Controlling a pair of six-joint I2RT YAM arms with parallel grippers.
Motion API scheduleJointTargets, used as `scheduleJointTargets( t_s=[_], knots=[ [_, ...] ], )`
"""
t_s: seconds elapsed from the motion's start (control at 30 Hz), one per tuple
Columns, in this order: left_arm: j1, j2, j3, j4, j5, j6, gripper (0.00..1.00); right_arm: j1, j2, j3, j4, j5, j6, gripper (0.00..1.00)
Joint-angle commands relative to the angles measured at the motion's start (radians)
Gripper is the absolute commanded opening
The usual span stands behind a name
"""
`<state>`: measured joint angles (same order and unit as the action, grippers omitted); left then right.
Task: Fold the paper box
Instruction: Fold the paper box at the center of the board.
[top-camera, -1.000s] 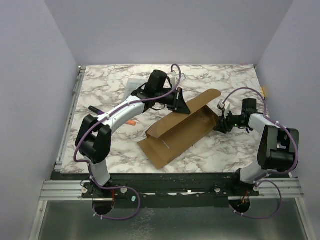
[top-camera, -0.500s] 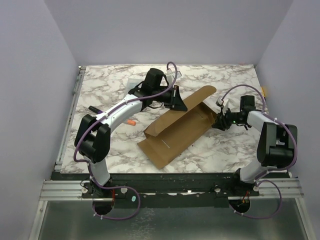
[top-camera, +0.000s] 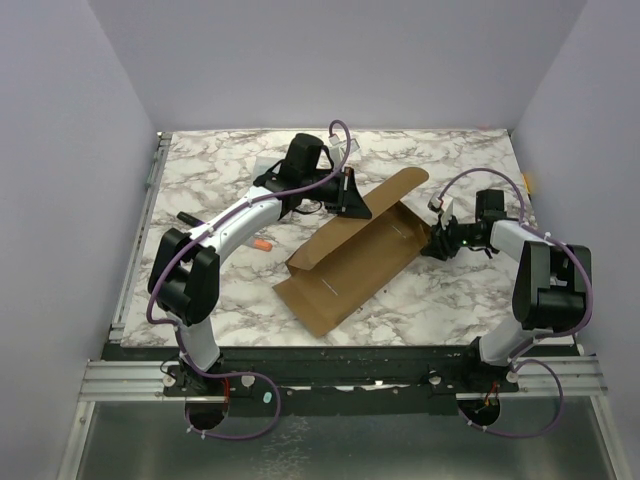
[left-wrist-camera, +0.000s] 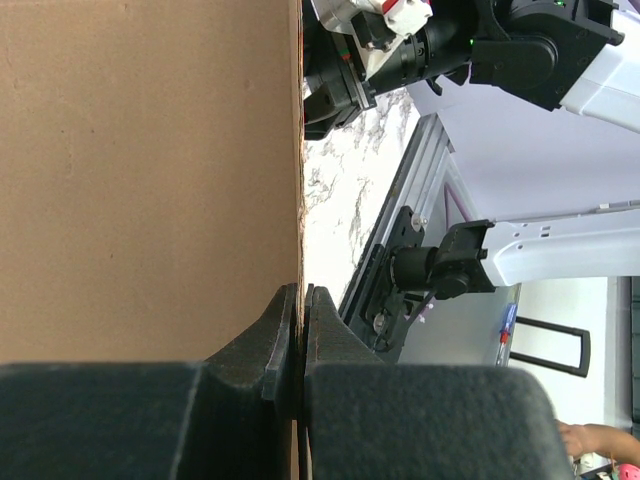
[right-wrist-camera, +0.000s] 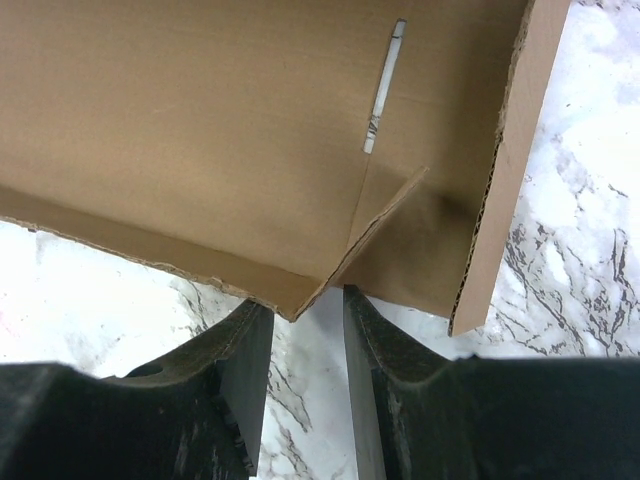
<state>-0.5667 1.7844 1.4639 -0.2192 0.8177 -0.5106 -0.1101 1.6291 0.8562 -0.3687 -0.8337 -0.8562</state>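
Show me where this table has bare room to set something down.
Bare marble: the far right corner of the table, behind the raised flap of the paper box, and the near strip between box and front edge. Crowded: the middle, where the left gripper clamps the flap and the right gripper sits open at the box's right end.

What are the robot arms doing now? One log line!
left gripper: pinching paper box flap | right gripper: open at its corner | fold: unfinished
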Motion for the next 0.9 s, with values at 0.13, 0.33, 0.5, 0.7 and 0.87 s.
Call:
scheduleJointTargets(
  t_s=[0.13,0.33,0.5,0.7,0.87],
  knots=[
    [0.003,0.0,0.028,-0.003,0.026,0.007,0.0,0.007,0.017,0.026,0.024,0.02,0.031,0.37],
    [0.002,-0.001,0.035,0.0,0.073,-0.032,0.0,0.007,0.015,0.023,0.036,0.029,0.051,0.37],
    [-0.008,0.005,0.032,0.009,0.101,-0.063,0.0,0.007,0.015,0.019,0.046,0.033,0.068,0.38],
    [-0.011,-0.002,0.037,0.017,0.085,-0.065,0.0,0.008,0.014,0.019,0.029,0.03,0.065,0.39],
    [-0.011,0.011,0.043,0.018,0.073,-0.063,0.0,0.007,0.008,0.015,0.018,0.026,0.061,0.4]
  ],
)
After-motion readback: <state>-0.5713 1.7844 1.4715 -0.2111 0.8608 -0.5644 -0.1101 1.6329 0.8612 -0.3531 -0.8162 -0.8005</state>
